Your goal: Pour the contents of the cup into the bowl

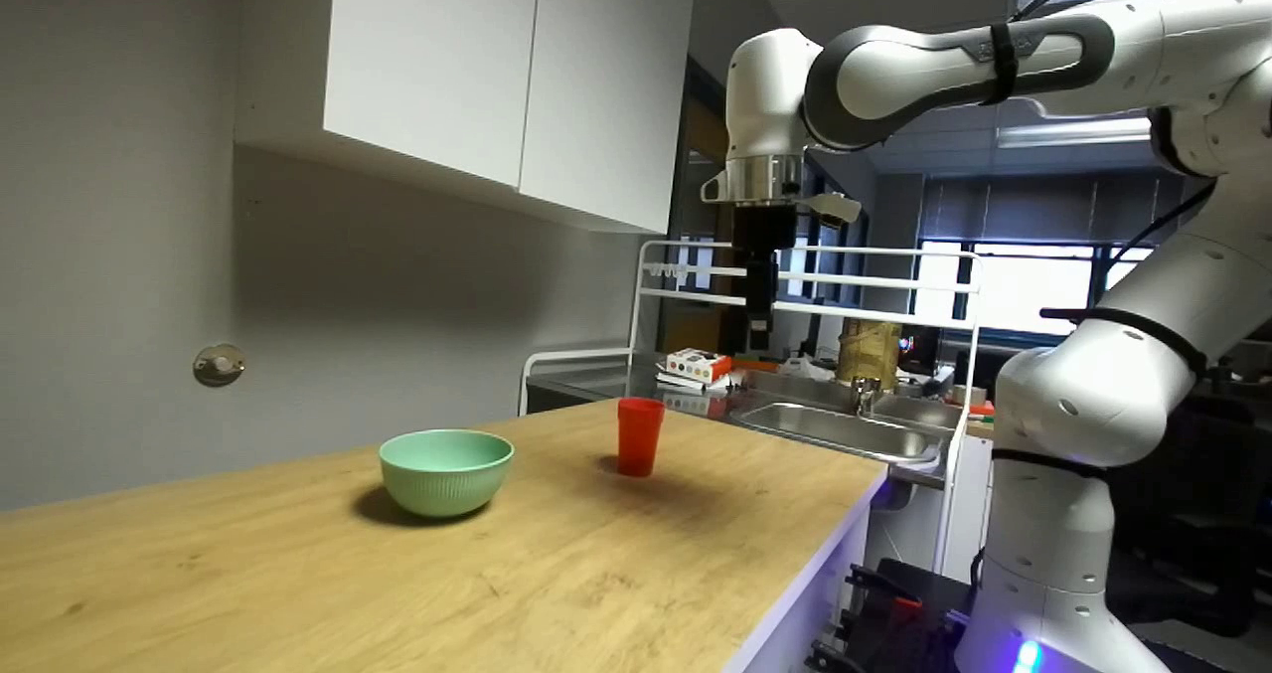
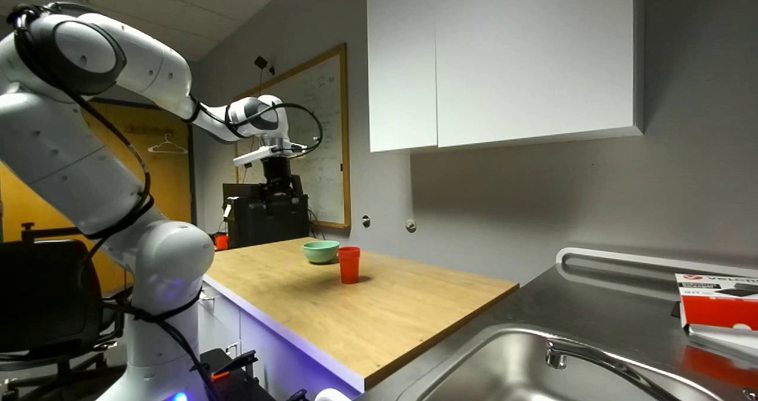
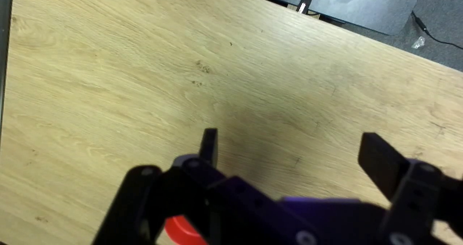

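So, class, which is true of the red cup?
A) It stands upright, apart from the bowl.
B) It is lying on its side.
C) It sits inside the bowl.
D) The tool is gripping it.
A: in an exterior view the red cup stands rim up, with wooden counter showing between it and the bowl.

No text legible; box (image 2: 719, 309) lettering, whiteboard (image 2: 324, 170) marks blurred
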### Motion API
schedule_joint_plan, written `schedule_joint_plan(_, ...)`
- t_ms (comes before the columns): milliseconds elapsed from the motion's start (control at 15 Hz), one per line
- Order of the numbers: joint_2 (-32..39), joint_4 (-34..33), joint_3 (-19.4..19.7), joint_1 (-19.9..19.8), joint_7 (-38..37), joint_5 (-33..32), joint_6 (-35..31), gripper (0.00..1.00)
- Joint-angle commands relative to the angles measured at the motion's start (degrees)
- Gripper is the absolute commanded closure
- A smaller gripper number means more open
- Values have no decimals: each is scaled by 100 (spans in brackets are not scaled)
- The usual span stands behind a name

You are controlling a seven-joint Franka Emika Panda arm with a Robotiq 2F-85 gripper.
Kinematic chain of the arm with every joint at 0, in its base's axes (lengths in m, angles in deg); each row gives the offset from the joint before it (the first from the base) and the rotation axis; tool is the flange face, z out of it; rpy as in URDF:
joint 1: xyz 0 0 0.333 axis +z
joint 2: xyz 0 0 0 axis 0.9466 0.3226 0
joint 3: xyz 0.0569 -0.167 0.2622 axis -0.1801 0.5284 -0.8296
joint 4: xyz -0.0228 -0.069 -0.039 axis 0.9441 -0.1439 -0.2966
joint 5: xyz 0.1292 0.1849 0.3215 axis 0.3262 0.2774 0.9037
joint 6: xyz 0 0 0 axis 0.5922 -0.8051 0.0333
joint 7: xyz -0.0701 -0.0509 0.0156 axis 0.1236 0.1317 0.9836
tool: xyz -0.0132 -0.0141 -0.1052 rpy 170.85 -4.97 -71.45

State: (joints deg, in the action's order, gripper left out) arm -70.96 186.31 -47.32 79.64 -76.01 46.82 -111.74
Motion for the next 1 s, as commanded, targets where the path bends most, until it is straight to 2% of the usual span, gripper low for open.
schedule_joint_plan(0, 24, -14, 86, 112, -56, -52, 14, 0)
schedule_joint_plan(400, 331, -82, 143, -75, -274, -161, -274, 0)
schedule_joint_plan(933, 1350, -464, 546, -503, -464, -246, -1189, 0)
